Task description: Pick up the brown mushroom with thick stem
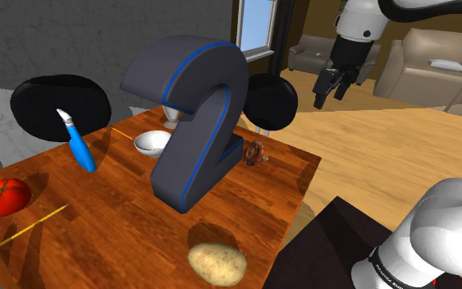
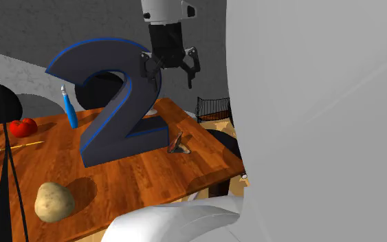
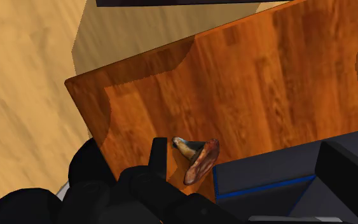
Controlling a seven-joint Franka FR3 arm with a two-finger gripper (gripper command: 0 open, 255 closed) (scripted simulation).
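Note:
The brown mushroom (image 1: 254,153) lies tipped on its side on the wooden table (image 1: 122,222), near the corner by the shoulder view's right, just beside the foot of a big figure 2. In the second exterior view the mushroom (image 2: 179,144) rests close to the table's right edge. My gripper (image 1: 329,87) hangs high above the table, near that corner. Its fingers stand open and empty, spread apart, in the second exterior view (image 2: 169,69). From the wrist, the mushroom (image 3: 196,160) shows far below, cap and thick pale stem close to one black finger (image 3: 157,168).
A tall dark grey figure 2 (image 1: 192,123) with blue edging stands mid-table, right next to the mushroom. Also on the table are a white bowl (image 1: 152,144), a blue bottle (image 1: 80,149), a tomato (image 1: 3,197), a potato (image 1: 217,263) and a pencil (image 1: 32,226). Black chairs (image 1: 272,102) stand behind.

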